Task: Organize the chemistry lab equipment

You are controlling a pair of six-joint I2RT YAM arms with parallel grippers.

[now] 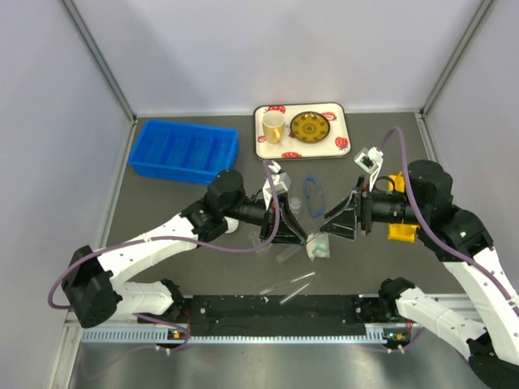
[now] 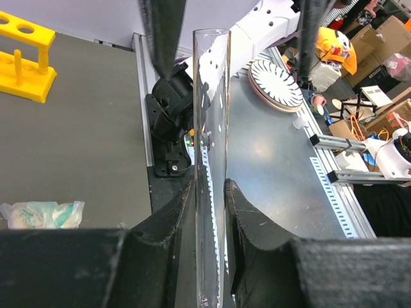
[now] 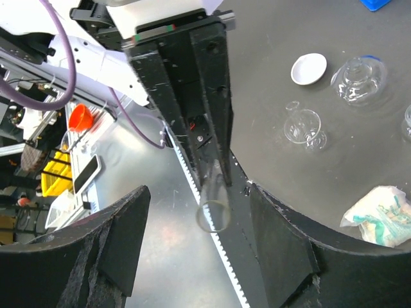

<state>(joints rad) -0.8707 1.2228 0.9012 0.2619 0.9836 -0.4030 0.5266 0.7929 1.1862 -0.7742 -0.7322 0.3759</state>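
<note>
Above bench centre, both arms meet. Left end effector (image 2: 210, 199) is clamped on one thin clear tube (image 2: 212, 115), which stands upright in its wrist view. Right end effector (image 3: 199, 218) has its fingers spread, one each side of the tube's open end, no contact seen.

On the bench (image 3: 334, 167):
- two small clear beakers (image 3: 307, 126), plus a third cut by the frame edge
- one white dish (image 3: 308, 68)
- one white-and-teal packet (image 3: 380, 215)
- one pair of blue-rimmed goggles (image 1: 315, 197)
- loose tubes (image 1: 288, 285) near the front rail, count unclear

One blue bin (image 1: 185, 150) sits back left.
</note>
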